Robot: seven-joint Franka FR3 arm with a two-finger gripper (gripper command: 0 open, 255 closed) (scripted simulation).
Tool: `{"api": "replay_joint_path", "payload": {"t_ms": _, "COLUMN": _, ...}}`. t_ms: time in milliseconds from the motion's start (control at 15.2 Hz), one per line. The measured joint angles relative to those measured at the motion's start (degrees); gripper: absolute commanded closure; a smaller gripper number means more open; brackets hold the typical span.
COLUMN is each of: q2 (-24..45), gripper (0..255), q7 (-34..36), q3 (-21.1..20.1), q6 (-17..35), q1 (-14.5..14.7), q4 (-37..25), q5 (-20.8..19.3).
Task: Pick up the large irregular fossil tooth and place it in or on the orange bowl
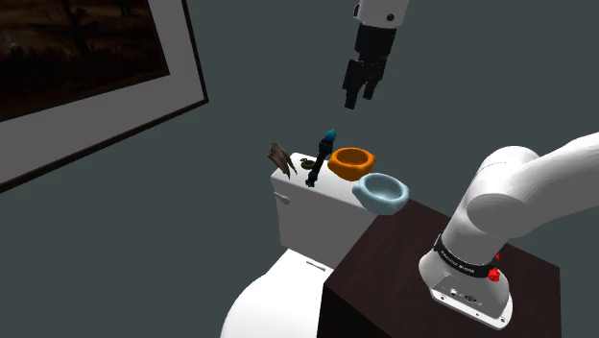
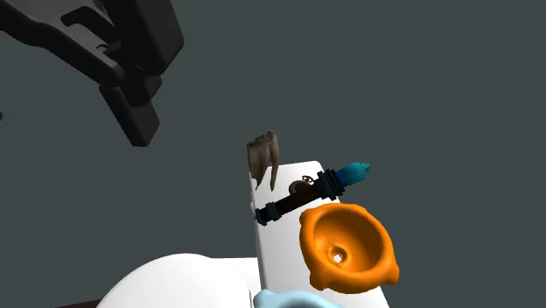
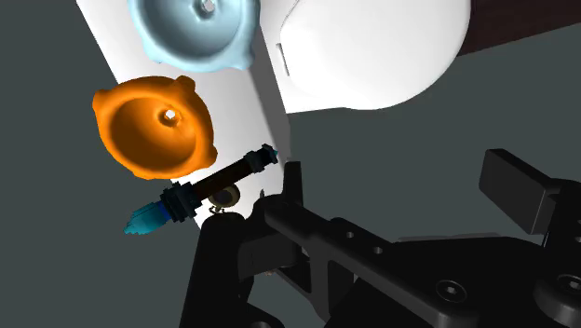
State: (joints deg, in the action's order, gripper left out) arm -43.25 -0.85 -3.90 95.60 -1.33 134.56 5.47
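Spread apart and clasping nothing, the black fingers of the end effector (image 1: 360, 94) hang well above the white toilet tank (image 1: 307, 216). Going left to right in the shoulder view, a dark framed picture (image 1: 86, 58) hangs on the grey wall. The brown fossil tooth (image 1: 280, 156) sits at the left end of the tank's top, then comes a dark rod with a teal tip (image 1: 320, 158). The orange bowl (image 1: 350, 173) lies just beside the rod, with a pale blue bowl (image 1: 384, 197) at the right end. Further right are the dark stand (image 1: 384, 269) and the white arm (image 1: 518, 202). A dark band on the arm's base carries writing too small to read. The second exterior view brings the tooth (image 2: 263, 157) closer: ridged, jagged, perched on the tank's corner, apart from the rod (image 2: 306, 199) and the orange bowl (image 2: 324, 232). From the wrist view the open end effector (image 3: 405, 182) looks into the hollows of the orange bowl (image 3: 130, 121) and the blue bowl (image 3: 191, 33), with the toilet's rounded white lid (image 3: 372, 51) beside them.
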Motion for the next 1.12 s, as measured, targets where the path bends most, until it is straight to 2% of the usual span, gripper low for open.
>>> {"api": "replay_joint_path", "payload": {"t_ms": 198, "q2": 0.3, "gripper": 0, "q7": 1.8, "q3": -1.8, "q6": 3.0, "q1": -0.1, "q4": 1.8, "q5": -0.1}}
{"api": "replay_joint_path", "payload": {"t_ms": 462, "q2": 1.6, "gripper": 0, "q7": 6.4, "q3": -6.2, "q6": 13.2, "q1": -1.0, "q4": 7.8, "q5": -1.6}}
{"api": "replay_joint_path", "payload": {"t_ms": 726, "q2": 5.7, "gripper": 0, "q7": 12.7, "q3": -11.7, "q6": 24.1, "q1": -2.8, "q4": 12.0, "q5": -4.0}}
{"api": "replay_joint_path", "payload": {"t_ms": 924, "q2": 10.3, "gripper": 0, "q7": 18.3, "q3": -16.1, "q6": 31.8, "q1": -5.4, "q4": 13.2, "q5": -7.3}}
{"api": "replay_joint_path", "payload": {"t_ms": 1122, "q2": 16.0, "gripper": 0, "q7": 25.4, "q3": -21.3, "q6": 39.6, "q1": -9.6, "q4": 14.1, "q5": -12.5}}
